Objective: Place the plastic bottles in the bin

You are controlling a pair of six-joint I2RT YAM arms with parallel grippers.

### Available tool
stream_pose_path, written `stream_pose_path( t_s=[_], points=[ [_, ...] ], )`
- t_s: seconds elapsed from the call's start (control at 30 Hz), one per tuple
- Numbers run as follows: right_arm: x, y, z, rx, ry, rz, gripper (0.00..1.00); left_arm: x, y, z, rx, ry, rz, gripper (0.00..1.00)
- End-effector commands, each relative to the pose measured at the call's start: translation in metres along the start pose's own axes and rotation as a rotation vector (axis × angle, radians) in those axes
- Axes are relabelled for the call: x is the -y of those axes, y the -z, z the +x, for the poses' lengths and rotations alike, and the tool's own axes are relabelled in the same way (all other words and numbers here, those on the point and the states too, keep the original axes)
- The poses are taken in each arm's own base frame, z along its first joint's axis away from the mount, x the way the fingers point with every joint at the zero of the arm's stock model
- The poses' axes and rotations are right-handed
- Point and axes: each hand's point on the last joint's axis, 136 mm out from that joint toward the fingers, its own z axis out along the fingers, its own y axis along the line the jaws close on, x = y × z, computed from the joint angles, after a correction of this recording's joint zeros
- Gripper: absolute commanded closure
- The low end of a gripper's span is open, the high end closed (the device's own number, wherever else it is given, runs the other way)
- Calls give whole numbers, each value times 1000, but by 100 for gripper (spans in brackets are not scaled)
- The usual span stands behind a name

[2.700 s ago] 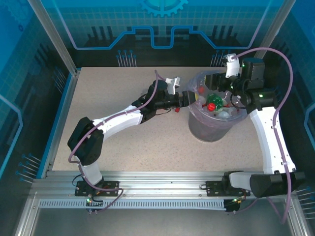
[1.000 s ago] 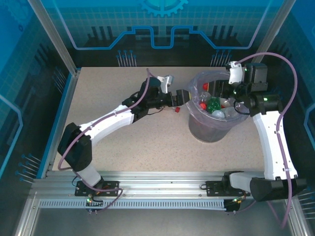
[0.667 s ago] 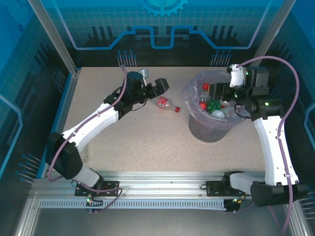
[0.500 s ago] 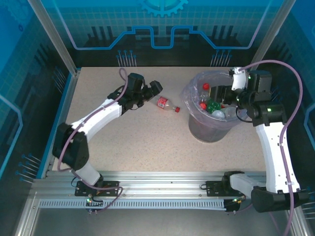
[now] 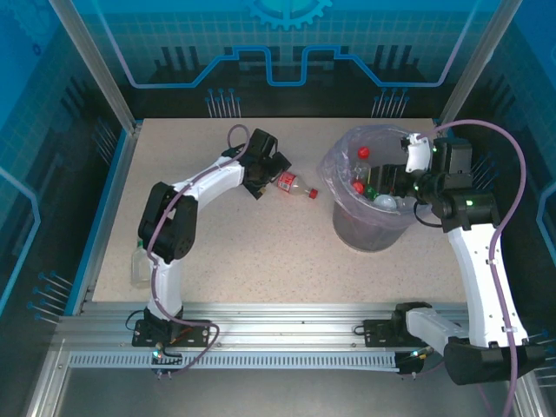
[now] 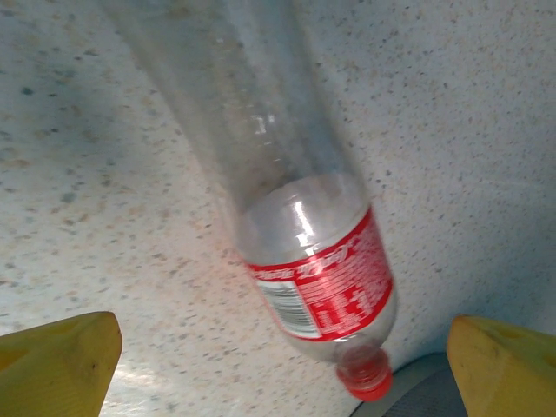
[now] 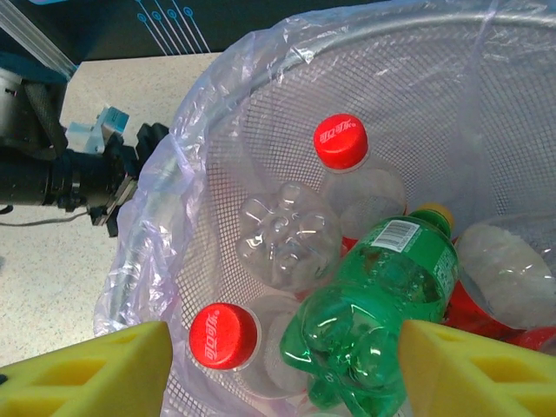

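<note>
Collecting a loose bottle from the desk is the step in hand, as judged from the layout.

**Top external view.** The left pincer (image 5: 266,168) sits low over the desk (image 5: 226,252). A clear red-labelled bottle (image 5: 294,184) lies on its side just beside the pincer, cap end toward the bin (image 5: 365,228). The bin stands beyond the bottle, well apart from the left pincer. The right pincer (image 5: 395,178) hangs over the bin mouth. A pale translucent item (image 5: 139,265) lies near the left arm's elbow and is too small to identify.

**Left wrist view.** The left pincer (image 6: 280,369) is released, its yellow fingertips (image 6: 56,360) spread wide. The red-labelled bottle (image 6: 317,282) lies on the desk between them and touches neither. Its red cap (image 6: 365,380) is nearest the fingertip line, and the clear body runs away from it.

**Right wrist view.** The right pincer (image 7: 282,373) is released and grasps nothing. Directly below it the bin (image 7: 217,174), lined with a lavender bag (image 7: 152,234), holds a green bottle (image 7: 373,321) and several clear bottles with red caps (image 7: 340,141).

**Next move.** Centre the left pincer across the bottle's label band and clench squarely, since the round body is likely to roll. Lift the bottle and carry it over the rim. The right pincer should probably clear the mouth first.
</note>
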Motion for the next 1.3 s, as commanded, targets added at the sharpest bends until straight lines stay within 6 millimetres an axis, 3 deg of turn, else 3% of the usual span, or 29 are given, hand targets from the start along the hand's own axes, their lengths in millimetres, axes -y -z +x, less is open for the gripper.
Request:
stream_pose_path(
  t_s=[0.0, 0.2, 0.5, 0.83, 1.0, 1.27],
  points=[
    [3, 6, -1, 26, -9, 16, 30, 5, -13, 12, -37, 35, -26, 3],
    [4, 11, 0, 40, -1, 25, 30, 8, -37, 31, -97, 98, -29, 3],
    [1, 10, 9, 18, -13, 7, 29, 11, -65, 38, -125, 132, -24, 5],
    [-1, 6, 21, -1, -40, -22, 29, -6, -70, 48, -155, 147, -15, 28],
    [-8, 16, 23, 15, -43, -45, 29, -7, -53, 48, -135, 83, 41, 37],
    [-28, 39, 14, 69, -58, -36, 30, 3, 8, 32, -10, -101, 121, 47]
  ],
)
